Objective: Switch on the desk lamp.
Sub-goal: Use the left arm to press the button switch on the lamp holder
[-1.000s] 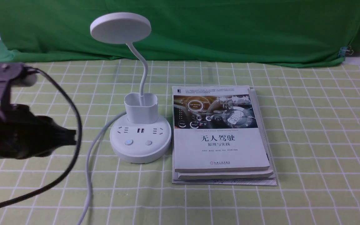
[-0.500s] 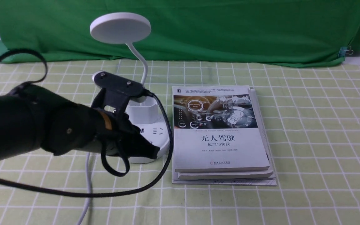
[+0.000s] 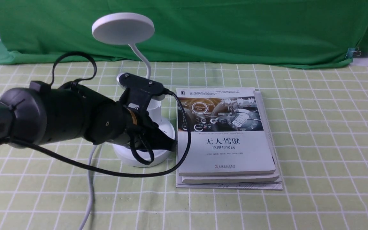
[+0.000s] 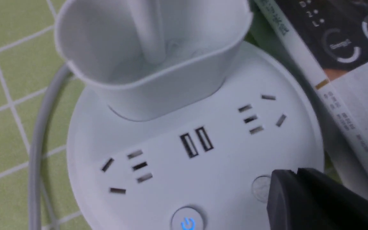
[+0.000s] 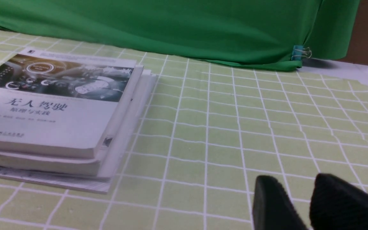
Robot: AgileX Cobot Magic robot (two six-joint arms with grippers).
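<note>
Found the desk lamp [image 3: 123, 28] upright on the desk [image 3: 327, 143], toward the robot's left, with the round base [image 3: 128, 159] just beside the stack of books [image 3: 225, 153]. Saw no glow under the disc head, so judged the lamp unlit. On the base, saw a plain button [image 4: 261, 188] and a second one, the power-mark button [image 4: 187, 221], lit blue. Could not tell from the marks the duty of each; judged the plain one more likely for the light.

Close over the plain button, saw the left pincer [image 4: 298, 170], with tips brought together and nothing between. Could not tell any contact. Judged the step in hand to be the aiming of a press. With a small error sideways, risked pushing only hard plastic near the button, because of its small size and the tips covering part of it. With too weak a push, risked no click; with too long or repeated a push, perhaps a wrong mode or the light off again. With slanted force, risked sliding or tipping the base against the books.

Farther out, saw the black arm cable [image 3: 107, 172] looping before the base; feared a catch on the lamp during retreat. Noted also the right pincer [image 5: 294, 179], fingers slightly apart, away from the work.
</note>
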